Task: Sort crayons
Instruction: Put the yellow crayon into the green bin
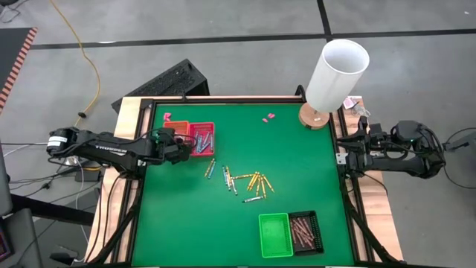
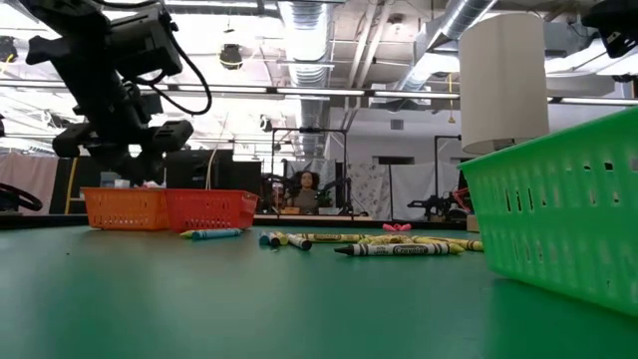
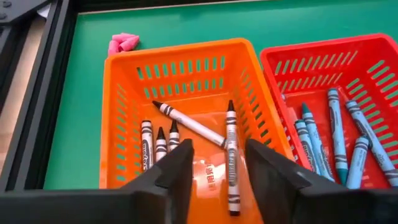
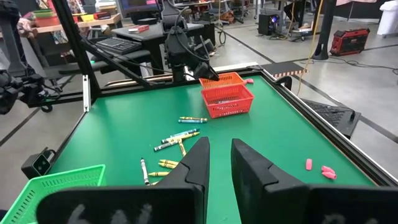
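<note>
— Left wrist view: we see the left gripper [image 3: 214,165] with fingers parted, holding nothing, right above the orange basket [image 3: 118,124].

— Beneath it we see grey crayons [image 3: 231,149]; loose crayons [image 1: 253,181] lie well off. We see the right gripper [image 4: 219,163] slightly parted, empty.

High view: straight down over the whole green bench [image 1: 186,223], both arms in shot. Low view: at bench-top level, looking flat across into the room, green tray [image 2: 558,214] very near the lens. Left wrist view: close, tilted down into the orange tray [image 3: 118,112], red tray [image 3: 273,68] beside it. Right wrist view: from the bench edge, looking across most of the bench. All four views share the orange and red trays; all but the left wrist view catch the loose crayons [image 1: 249,181].
</note>
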You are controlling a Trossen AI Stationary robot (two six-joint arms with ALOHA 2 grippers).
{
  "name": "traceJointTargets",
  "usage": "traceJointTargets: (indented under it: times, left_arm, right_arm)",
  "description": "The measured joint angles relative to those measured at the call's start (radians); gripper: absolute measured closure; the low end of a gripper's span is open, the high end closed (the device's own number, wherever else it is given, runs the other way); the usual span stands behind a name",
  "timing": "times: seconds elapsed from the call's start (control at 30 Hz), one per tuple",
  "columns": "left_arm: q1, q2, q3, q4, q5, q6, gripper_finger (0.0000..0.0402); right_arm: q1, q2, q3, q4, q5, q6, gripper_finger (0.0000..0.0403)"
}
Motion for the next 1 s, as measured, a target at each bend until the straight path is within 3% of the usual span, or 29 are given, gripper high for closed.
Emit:
traceJointTargets:
  times: [0.13,0.3,0.43,0.57,0.73,0.87,1.0]
  left_arm:
    - [-0.005,0.0,0.017,0.046,0.034,0.05,0.0233]
    - [-0.042,0.0,0.068,0.239,0.195,0.331,0.023]
    - [-0.106,0.0,0.082,0.391,0.251,0.407,0.0236]
    - [-0.202,0.0,0.082,0.415,0.207,0.448,0.0243]
    - [-0.34,0.012,0.082,0.393,0.067,0.415,0.0246]
    - [-0.426,0.074,0.082,0.4,-0.033,0.364,0.0246]
    - [-0.464,0.183,0.082,0.407,-0.049,0.273,0.0246]
  right_arm:
    - [0.0,0.0,0.0,0.0,0.0,0.0,0.0335]
    - [0.0,0.0,0.0,0.0,0.0,0.0,0.0335]
    - [0.0,0.0,0.0,0.0,0.0,0.0,0.0335]
    - [0.0,0.0,0.0,0.0,0.0,0.0,0.0335]
    - [0.0,0.0,0.0,0.0,0.0,0.0,0.0335]
    - [0.0,0.0,0.0,0.0,0.0,0.0,0.0335]
    - [0.0,0.0,0.0,0.0,0.0,0.0,0.0335]
